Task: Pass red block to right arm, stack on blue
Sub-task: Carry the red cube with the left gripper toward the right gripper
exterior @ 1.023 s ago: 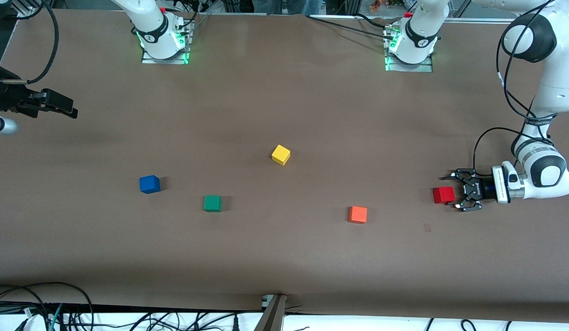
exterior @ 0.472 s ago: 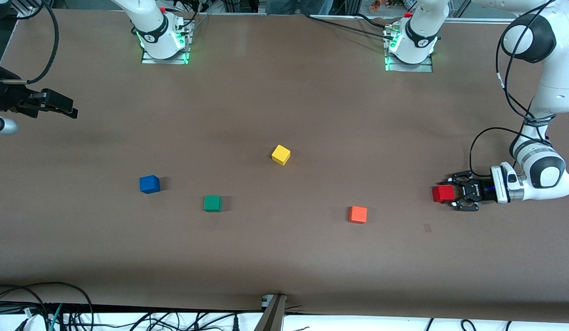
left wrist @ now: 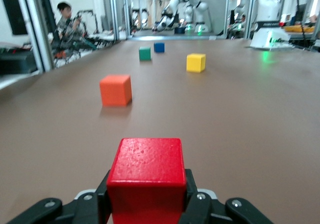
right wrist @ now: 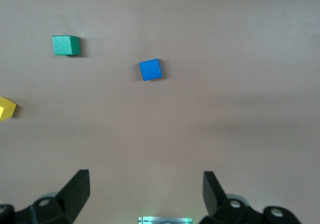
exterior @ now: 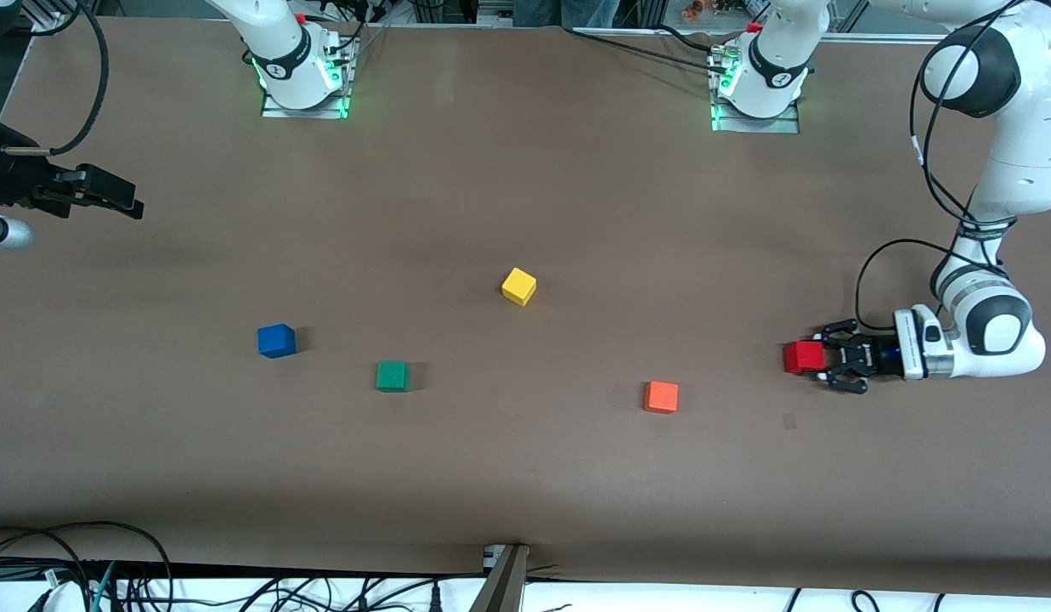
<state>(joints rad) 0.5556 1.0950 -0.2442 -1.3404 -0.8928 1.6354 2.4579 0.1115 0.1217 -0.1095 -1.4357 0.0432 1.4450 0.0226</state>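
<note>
Left gripper (exterior: 822,367) — clamped round red block (exterior: 802,357)

path: my left gripper (exterior: 818,367) to blue cube (exterior: 276,340) | obstacles: orange cube (exterior: 661,396), green cube (exterior: 392,375) near line | yellow cube (exterior: 518,286) farther, clear

High front camera faces robots; wrist cameras share the blue cube (right wrist: 150,69).

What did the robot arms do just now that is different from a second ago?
The left end effector closed on the red block and has carried it a little toward the orange cube. The right end effector stayed open and waiting; the blue cube, green cube and yellow cube did not move.
</note>
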